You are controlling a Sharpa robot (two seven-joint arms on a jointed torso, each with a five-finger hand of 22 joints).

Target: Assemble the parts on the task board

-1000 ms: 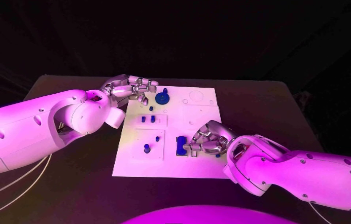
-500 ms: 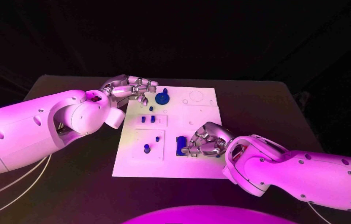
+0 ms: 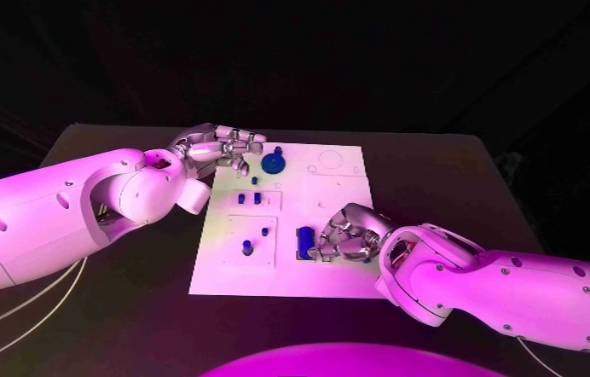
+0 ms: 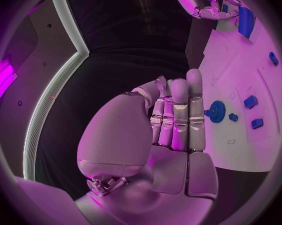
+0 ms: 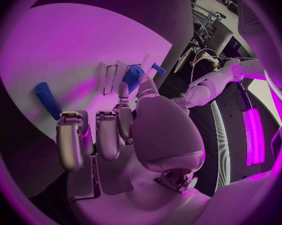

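On the left I see my left hand [image 3: 222, 148] sitting at the far left corner of the task board [image 3: 332, 206], over its edge. In the left wrist view its fingers [image 4: 178, 115] lie straight and pressed side by side, with the thumb folded across in front of them, and nothing between them.

Just to the right of that hand, on the board's far part, a round blue gear [image 3: 273, 165] stands with a small blue peg [image 3: 278, 150] just behind it. A tiny blue piece [image 3: 255, 181] lies near the gear's near side.

Nearer to me, two small blue blocks [image 3: 250, 198] sit side by side in a raised white panel. Below that, a second panel carries a blue oval part [image 3: 247, 246] and a small blue dot [image 3: 263, 234].

Toward the middle, a long blue bar [image 3: 303, 242] lies on the board, running away from me. My right hand [image 3: 348, 236] is right beside it, fingers curled above the board near the bar's side. In the right wrist view a blue cylinder [image 5: 133, 78] shows at the fingertips [image 5: 123, 91], but I cannot tell whether it is actually pinched. Another blue rod [image 5: 47, 99] lies loose on the board beside that hand.
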